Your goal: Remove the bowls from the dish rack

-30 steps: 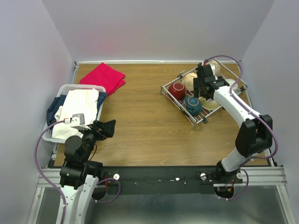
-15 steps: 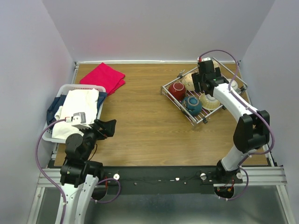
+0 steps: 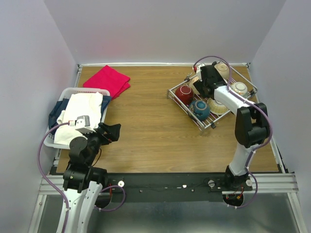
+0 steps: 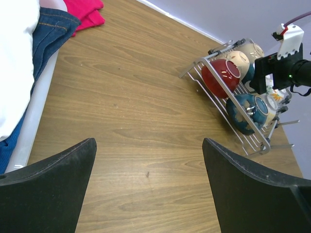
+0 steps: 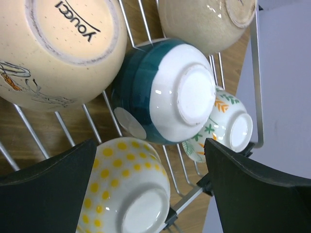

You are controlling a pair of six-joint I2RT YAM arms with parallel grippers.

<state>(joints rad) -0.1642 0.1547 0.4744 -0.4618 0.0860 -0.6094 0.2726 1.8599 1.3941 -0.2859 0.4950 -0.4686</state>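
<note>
The silver wire dish rack (image 3: 184, 110) stands at the back right of the table, with several bowls upside down in it. The top view shows a red bowl (image 3: 183, 93), a teal bowl (image 3: 199, 109) and cream bowls (image 3: 239, 88). My right gripper (image 3: 200, 85) hovers open and empty over the rack. Its wrist view shows a yellow-dotted white bowl (image 5: 126, 194) just below the gripper (image 5: 149, 145), a teal-and-white bowl (image 5: 160, 92), a cream bowl (image 5: 58, 43), a tan bowl (image 5: 209, 19) and a leaf-patterned bowl (image 5: 223, 126). My left gripper (image 3: 112, 132) is open and empty over bare wood (image 4: 148, 145).
A white plastic basket (image 3: 85, 90) piled with clothes sits at the left edge. A folded red cloth (image 3: 108, 80) lies at the back left. Walls close in on three sides. The left wrist view shows the rack (image 4: 233, 126) and the right gripper (image 4: 282, 73) far off.
My right gripper has moved left and toward the back over the rack, with the wrist turning. It holds nothing. The left arm has barely moved.
</note>
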